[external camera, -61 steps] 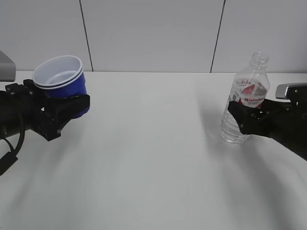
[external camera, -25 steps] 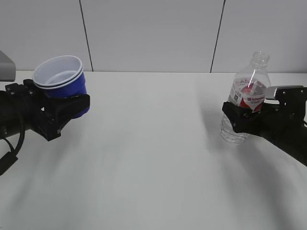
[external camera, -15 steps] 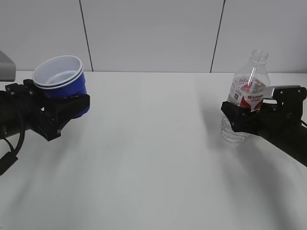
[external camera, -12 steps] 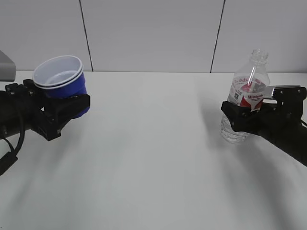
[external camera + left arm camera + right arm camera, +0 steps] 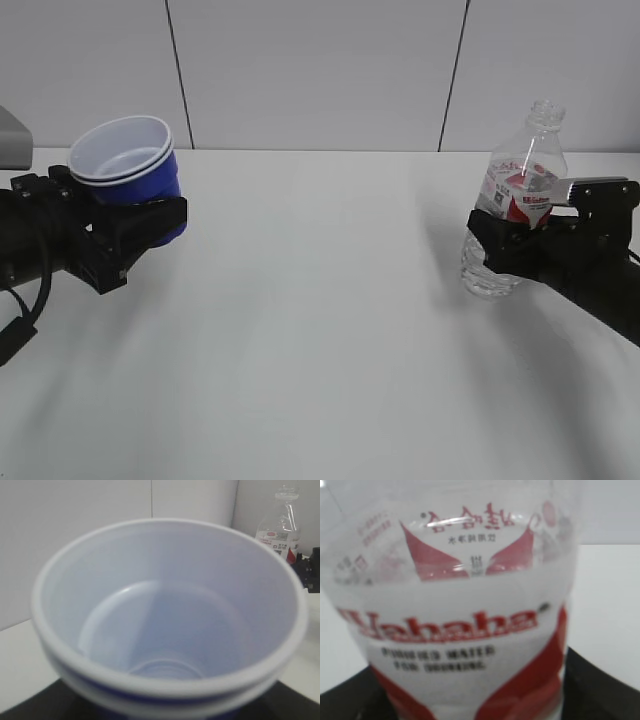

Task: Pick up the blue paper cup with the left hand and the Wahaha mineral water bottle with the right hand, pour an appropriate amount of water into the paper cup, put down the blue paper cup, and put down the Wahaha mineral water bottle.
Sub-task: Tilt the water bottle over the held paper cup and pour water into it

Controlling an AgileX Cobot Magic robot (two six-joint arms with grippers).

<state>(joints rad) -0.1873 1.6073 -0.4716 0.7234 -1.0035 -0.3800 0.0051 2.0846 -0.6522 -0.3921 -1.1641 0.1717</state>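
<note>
The blue paper cup (image 5: pixel 152 186), white inside with a doubled white rim, sits in my left gripper (image 5: pixel 140 222), which is shut on its lower wall and holds it tilted at the far left, off the table. In the left wrist view the cup (image 5: pixel 165 610) fills the frame and my left gripper (image 5: pixel 165 712) shows only as black at the bottom. My right gripper (image 5: pixel 508 250) is shut on the Wahaha mineral water bottle (image 5: pixel 522 170) at its label band; the bottle leans slightly right. In the right wrist view the label (image 5: pixel 465 630) fills the frame, with my right gripper (image 5: pixel 470 705) black at the bottom corners.
The white table (image 5: pixel 320 330) runs between the two arms. A grey panelled wall (image 5: pixel 320 70) stands behind it. A grey object (image 5: pixel 10 138) sits at the far left edge. The bottle also shows far off in the left wrist view (image 5: pixel 282 527).
My right gripper has shifted a little to the left, and the bottle's neck now stands slightly higher and leans right. The left gripper and cup have not moved.
</note>
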